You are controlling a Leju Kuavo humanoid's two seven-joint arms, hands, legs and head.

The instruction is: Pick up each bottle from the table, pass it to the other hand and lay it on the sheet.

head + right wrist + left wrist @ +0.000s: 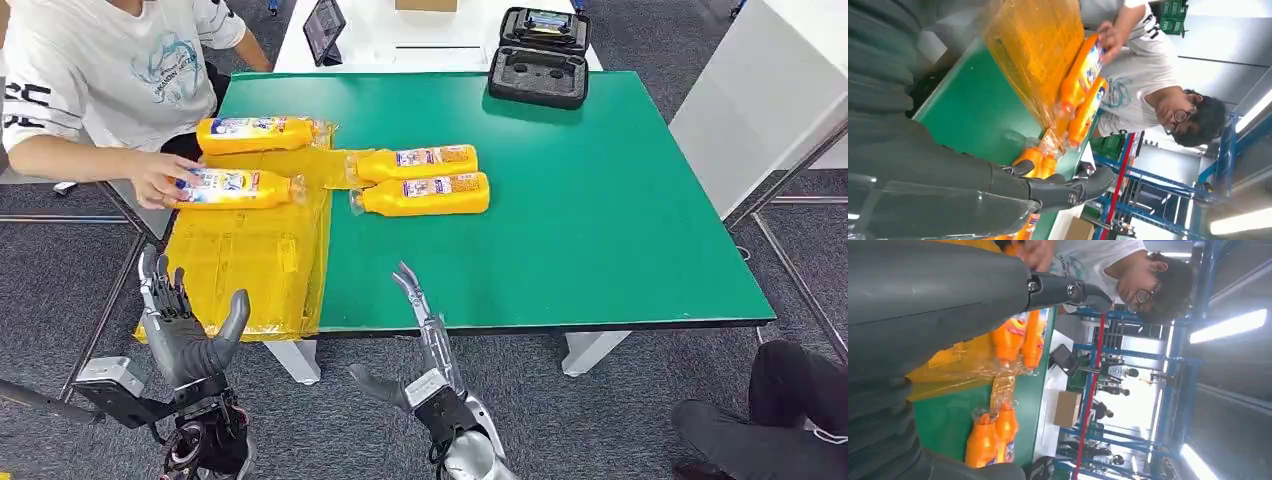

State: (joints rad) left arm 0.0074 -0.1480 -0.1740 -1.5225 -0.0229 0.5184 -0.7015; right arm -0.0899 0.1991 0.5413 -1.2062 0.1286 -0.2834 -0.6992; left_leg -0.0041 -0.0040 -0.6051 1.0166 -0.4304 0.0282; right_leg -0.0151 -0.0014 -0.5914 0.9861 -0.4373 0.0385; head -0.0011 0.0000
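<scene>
We see a green bench (pixel 560 220) with a yellow plastic sheet (pixel 250 260) on its left part. Two orange bottles lie on the sheet: the far bottle (pixel 255 133) and the near bottle (pixel 235 188), which a person's hand (pixel 160 180) touches. Two more bottles (pixel 425 180) lie side by side on the green, just right of the sheet. Our left hand (pixel 185 325) is wide open and holds nothing, below the sheet's front edge. Our right hand (pixel 425 340) is open too, at the bench's front edge.

Green table (pixel 600 200) bears yellow sheet (pixel 250 270), four bottles (pixel 425 195).
</scene>
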